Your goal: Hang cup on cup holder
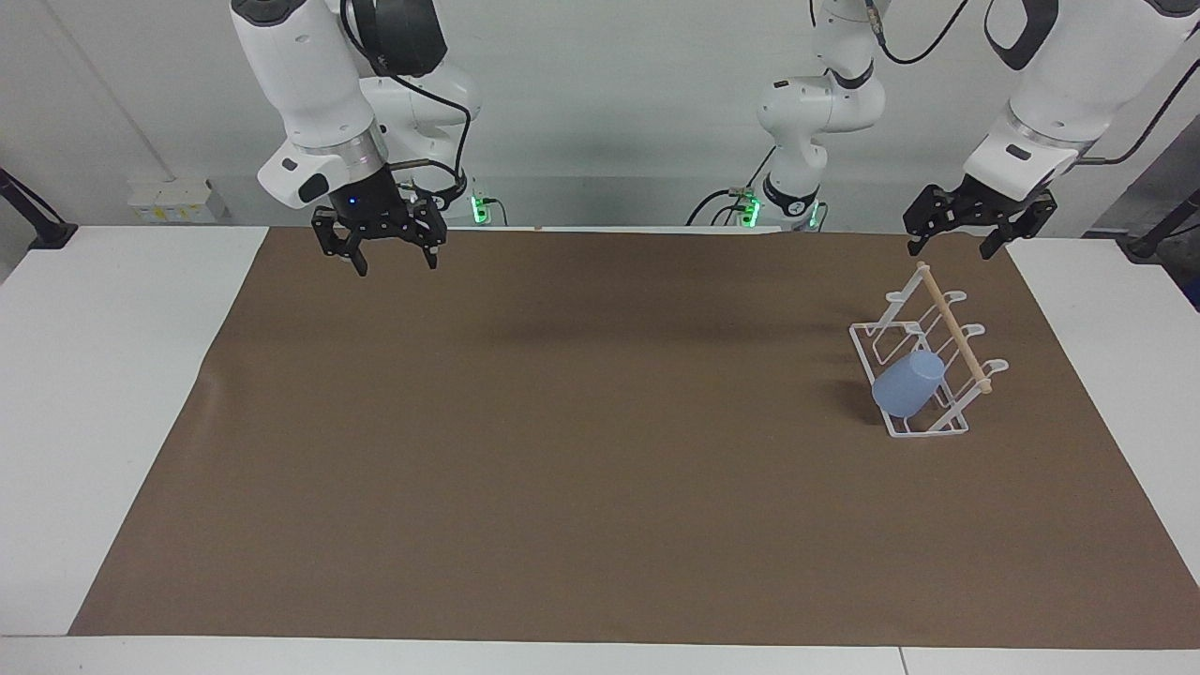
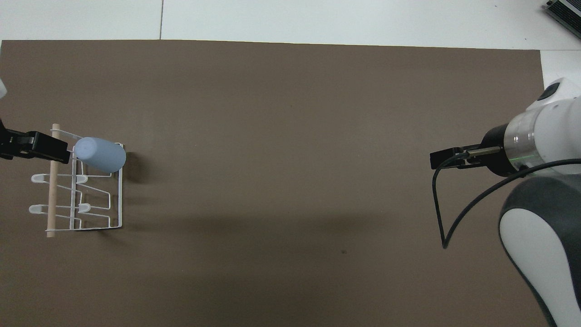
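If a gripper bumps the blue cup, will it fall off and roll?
Probably it would shift easily: the cup looks like light plastic, hanging tilted on one prong of the cup holder. Knocked off, its round tapered sides would likely roll in a curve on the brown mat.

Matte plastic cup (image 1: 907, 384), white wire cup holder (image 1: 914, 433) with wooden dowel (image 1: 952, 324), matte brown paper sheet (image 1: 600, 487).

Cup (image 1: 907, 384) hung tilted on cup holder (image 1: 928, 366); both grippers raised, empty.
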`<action>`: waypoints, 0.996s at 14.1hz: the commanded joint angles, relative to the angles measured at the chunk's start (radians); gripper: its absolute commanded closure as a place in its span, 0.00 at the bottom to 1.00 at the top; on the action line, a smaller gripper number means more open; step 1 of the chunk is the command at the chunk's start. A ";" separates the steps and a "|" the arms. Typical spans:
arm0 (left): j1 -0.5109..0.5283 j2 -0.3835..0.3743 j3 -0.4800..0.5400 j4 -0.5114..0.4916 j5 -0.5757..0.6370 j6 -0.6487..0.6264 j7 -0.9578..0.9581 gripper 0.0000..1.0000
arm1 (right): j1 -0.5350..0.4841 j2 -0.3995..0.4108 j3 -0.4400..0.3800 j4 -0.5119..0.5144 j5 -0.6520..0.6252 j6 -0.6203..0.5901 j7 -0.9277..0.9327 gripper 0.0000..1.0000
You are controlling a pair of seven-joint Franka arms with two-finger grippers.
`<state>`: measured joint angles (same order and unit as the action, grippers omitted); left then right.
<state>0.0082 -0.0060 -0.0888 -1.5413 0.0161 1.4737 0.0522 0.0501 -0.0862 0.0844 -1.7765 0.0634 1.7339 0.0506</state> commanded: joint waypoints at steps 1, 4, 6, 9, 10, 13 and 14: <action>0.016 -0.023 -0.006 -0.022 -0.024 -0.007 -0.009 0.00 | -0.004 -0.010 -0.003 -0.011 0.021 -0.007 -0.009 0.00; 0.003 -0.020 0.012 -0.022 -0.027 -0.004 -0.006 0.00 | -0.004 -0.010 -0.005 -0.011 0.021 -0.007 -0.009 0.00; -0.036 -0.020 0.062 -0.020 -0.027 -0.003 -0.002 0.00 | -0.004 -0.010 -0.003 -0.011 0.021 -0.007 -0.009 0.00; -0.120 -0.022 0.154 -0.022 -0.025 -0.010 0.000 0.00 | -0.004 -0.010 -0.003 -0.011 0.021 -0.007 -0.009 0.00; -0.148 -0.022 0.188 -0.020 -0.025 -0.009 0.000 0.00 | -0.004 -0.010 -0.003 -0.011 0.021 -0.007 -0.009 0.00; -0.143 -0.032 0.189 -0.020 -0.025 -0.004 0.000 0.00 | -0.004 -0.010 -0.003 -0.011 0.021 -0.007 -0.009 0.00; -0.145 -0.032 0.189 -0.020 -0.025 -0.003 -0.002 0.00 | -0.004 -0.010 -0.003 -0.011 0.021 -0.007 -0.009 0.00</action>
<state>-0.1174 -0.0099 0.0816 -1.5419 0.0051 1.4734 0.0528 0.0501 -0.0862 0.0842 -1.7766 0.0634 1.7339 0.0506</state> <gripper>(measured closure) 0.000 0.000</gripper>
